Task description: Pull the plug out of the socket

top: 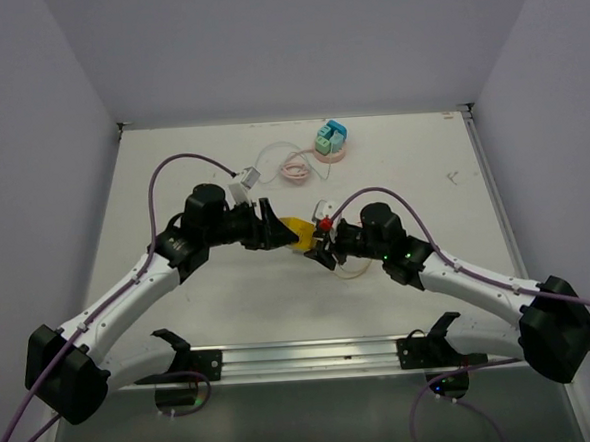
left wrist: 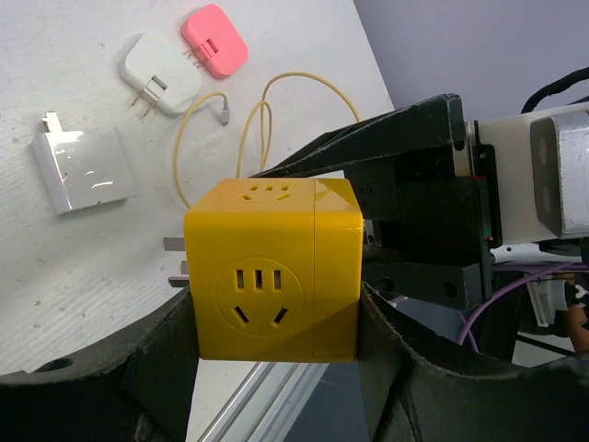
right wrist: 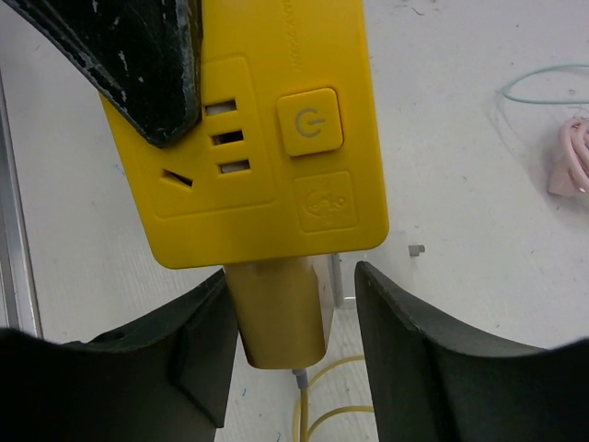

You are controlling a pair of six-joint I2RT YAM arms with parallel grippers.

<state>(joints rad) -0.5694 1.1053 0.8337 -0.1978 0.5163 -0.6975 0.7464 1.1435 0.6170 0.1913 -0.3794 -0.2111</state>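
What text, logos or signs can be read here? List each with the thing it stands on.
Power sign (broken ring with a stroke): embossed on the power button of the yellow socket cube.
Embossed logo below that button: letters not clear enough to read.
Embossed lettering along the cube's side: too blurred to read.
Nothing else readable.

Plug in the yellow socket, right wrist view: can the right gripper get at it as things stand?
Probably yes. The right gripper has open fingers either side of the plug, nothing between, and the left gripper holds the socket.
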